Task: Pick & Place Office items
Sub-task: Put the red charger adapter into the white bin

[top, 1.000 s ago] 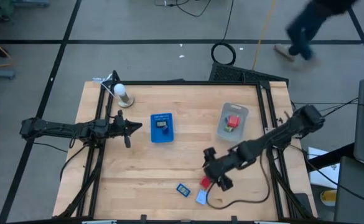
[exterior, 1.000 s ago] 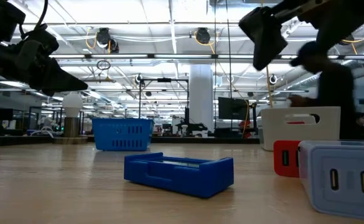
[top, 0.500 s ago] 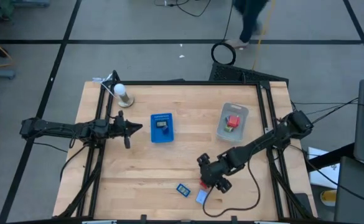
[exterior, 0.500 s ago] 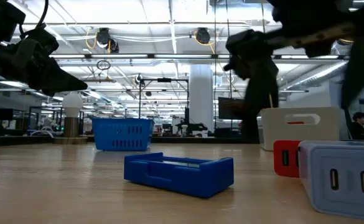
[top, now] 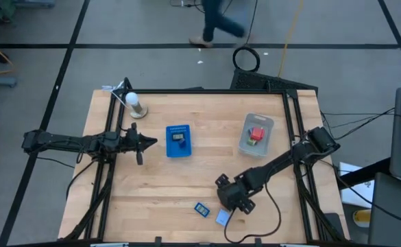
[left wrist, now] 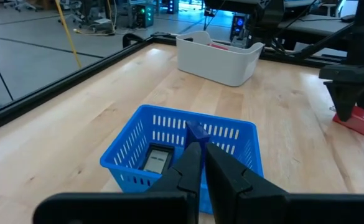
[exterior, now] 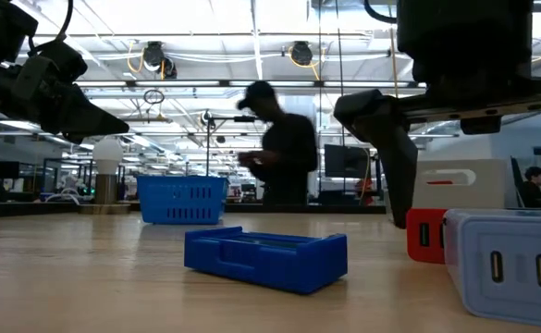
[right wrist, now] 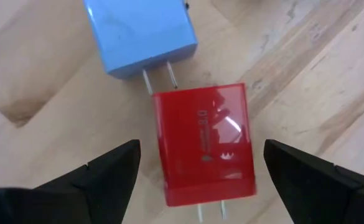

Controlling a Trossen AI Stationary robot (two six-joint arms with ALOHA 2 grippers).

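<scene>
A red charger [right wrist: 203, 140] lies flat on the wooden table near its front edge. My right gripper [right wrist: 200, 146] hangs open just above it, one finger on either side, apart from it. In the high view my right gripper [top: 229, 200] hides the red charger. A light blue charger [right wrist: 141, 34] lies right beside the red one, its prongs toward it. A small blue piece [top: 201, 208] lies left of them. My left gripper [top: 145, 142] waits shut at the left, level, pointing at the blue basket [left wrist: 182, 149].
The blue basket [top: 178, 140] at mid-table holds two small items [left wrist: 157, 160]. A translucent bin [top: 256, 134] at the back right holds a red piece. A lamp-like white ball on a stand [top: 136, 104] is at the far left. A person walks behind the table.
My right gripper has come down and toward the table's near left, rolling its wrist, and now straddles the red charger, its fingers still wide. The person beyond the table has walked from right to left.
</scene>
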